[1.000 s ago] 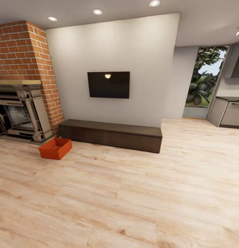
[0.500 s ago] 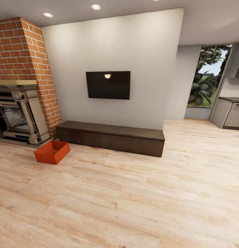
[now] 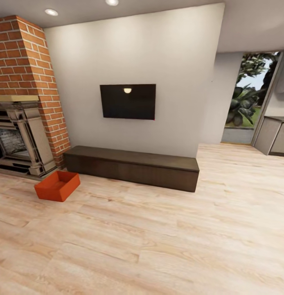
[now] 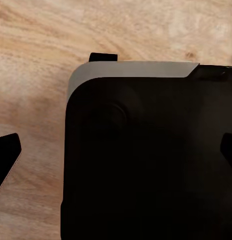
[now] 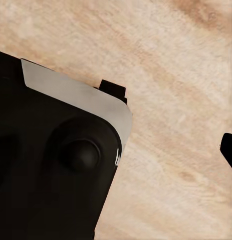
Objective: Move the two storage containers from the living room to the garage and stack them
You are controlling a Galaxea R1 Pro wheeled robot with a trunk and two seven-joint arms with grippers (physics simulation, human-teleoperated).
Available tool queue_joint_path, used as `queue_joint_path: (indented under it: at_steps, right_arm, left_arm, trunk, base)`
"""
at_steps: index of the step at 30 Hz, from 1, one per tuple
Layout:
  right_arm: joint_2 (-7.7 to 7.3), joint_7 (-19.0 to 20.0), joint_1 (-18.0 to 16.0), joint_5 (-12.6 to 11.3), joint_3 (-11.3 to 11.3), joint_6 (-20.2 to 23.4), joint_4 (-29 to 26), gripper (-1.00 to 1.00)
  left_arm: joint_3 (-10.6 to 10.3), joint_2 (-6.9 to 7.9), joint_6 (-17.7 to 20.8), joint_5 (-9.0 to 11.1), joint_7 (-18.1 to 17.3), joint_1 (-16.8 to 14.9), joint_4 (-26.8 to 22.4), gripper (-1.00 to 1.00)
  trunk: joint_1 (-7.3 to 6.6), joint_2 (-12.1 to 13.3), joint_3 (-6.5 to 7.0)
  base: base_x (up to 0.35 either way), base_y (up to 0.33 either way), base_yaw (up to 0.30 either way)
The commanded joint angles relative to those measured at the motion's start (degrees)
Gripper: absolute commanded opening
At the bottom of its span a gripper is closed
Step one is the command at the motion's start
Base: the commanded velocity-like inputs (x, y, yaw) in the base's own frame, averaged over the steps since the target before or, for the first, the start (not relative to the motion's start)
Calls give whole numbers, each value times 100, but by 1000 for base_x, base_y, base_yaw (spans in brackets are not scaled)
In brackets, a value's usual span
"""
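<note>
One of the storage containers (image 3: 57, 186), an orange-red open-top tray, sits on the living room's light wood planks in the head view. It lies just in front of the brick fireplace (image 3: 19, 102), near the left end of a low dark bench (image 3: 131, 167). It looks empty. In the left wrist view my left gripper (image 4: 116, 150) hangs open over my own black base, its dark fingertips (image 4: 5, 155) far apart at the frame's edges. In the right wrist view, one fingertip (image 5: 229, 150) of my right gripper (image 5: 116, 150) shows at the edge, over bare planks; it holds nothing. The garage is out of view.
A black TV (image 3: 127, 101) hangs on the pale wall above the bench. At the right a glass door (image 3: 246, 102) shows plants outside, with grey cabinets (image 3: 277, 137) beside it. Wide wood floor (image 3: 158, 237) stretches between me and the bench.
The whole head view has shifted: the camera moved closer, so the container now sits further left and lower. Nothing in the room moved.
</note>
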Motion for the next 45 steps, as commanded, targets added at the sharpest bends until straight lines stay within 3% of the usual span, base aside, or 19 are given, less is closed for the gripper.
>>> queue_joint_path:
  at_steps: [1,21,45]
  right_arm:
    - [1,34,-6,-60,41,-33,16,100]
    - [-1,29,-6,-60,43,-35,15,100]
    - [-8,29,-6,-68,39,-48,17,100]
  left_arm:
    - [7,-2,-16,33,7,-2,3,100]
    - [11,-2,-16,33,7,-2,3,100]
    - [6,-2,-16,33,7,-2,3,100]
  trunk:
    - [3,-2,-6]
    - [3,-2,-6]
    - [3,-2,-6]
  base:
    - [321,0,21]
    - [321,0,243]
    - [321,0,15]
